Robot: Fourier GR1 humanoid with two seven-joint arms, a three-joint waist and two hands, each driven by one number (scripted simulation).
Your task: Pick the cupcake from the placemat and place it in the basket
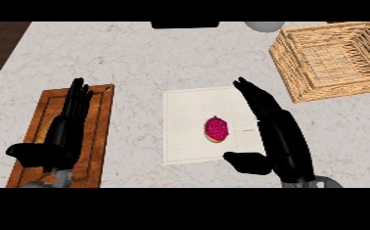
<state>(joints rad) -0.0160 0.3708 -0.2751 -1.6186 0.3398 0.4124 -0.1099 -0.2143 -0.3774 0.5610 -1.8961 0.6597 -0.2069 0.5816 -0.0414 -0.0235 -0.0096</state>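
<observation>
A cupcake (216, 129) with pink frosting sits on the white placemat (188, 111), right of its middle. My right hand (278, 136) lies open just to the cupcake's right, fingers straight and pointing away, thumb stretched out below the cupcake; it touches nothing. The wicker basket (289, 62) stands at the far right of the counter, beyond the right hand, with nothing visible inside. My left hand (63, 126) rests open over a wooden board at the left, fingers straight.
A wooden cutting board (101, 126) lies at the left under the left hand. A dark object (185, 25) and a pale round thing (264, 26) sit at the counter's far edge. Marble counter stretches between placemat and basket.
</observation>
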